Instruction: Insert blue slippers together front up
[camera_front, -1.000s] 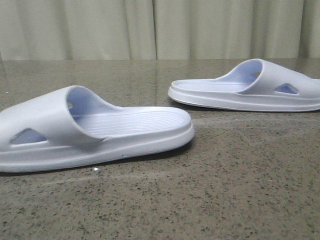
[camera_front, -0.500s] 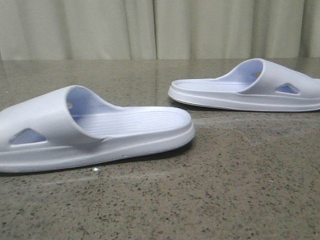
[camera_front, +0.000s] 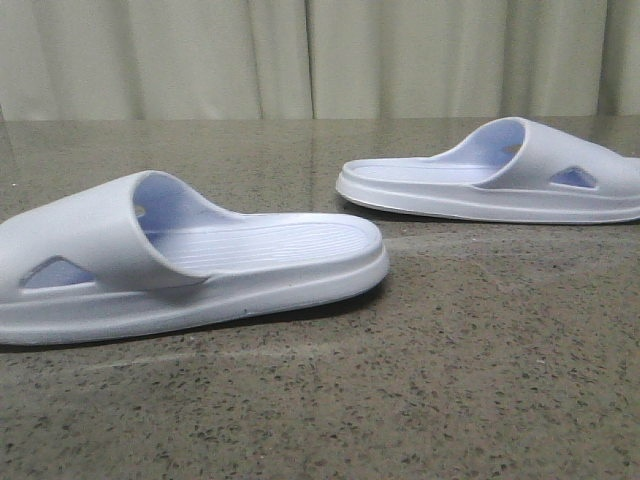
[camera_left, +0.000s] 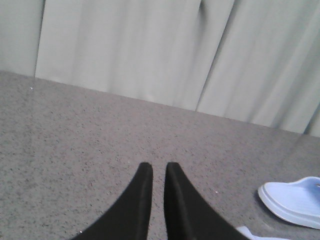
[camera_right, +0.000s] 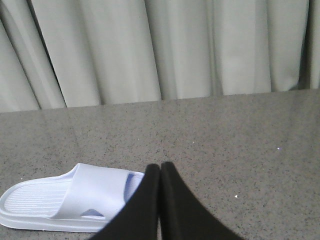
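Only the fingers of each arm show — nothing of the arms themselves. The left hand (camera_left: 159, 167) ends in two matte black fingers (camera_left: 137, 200), smooth and unmarked, broad at the base and curving inward to narrow, rounded tips. The right hand (camera_right: 160, 167) has the same pair of plain black fingers (camera_right: 180, 205) — tapered, faintly glossy along the inner edges, with no screws, cables or lettering visible on either.
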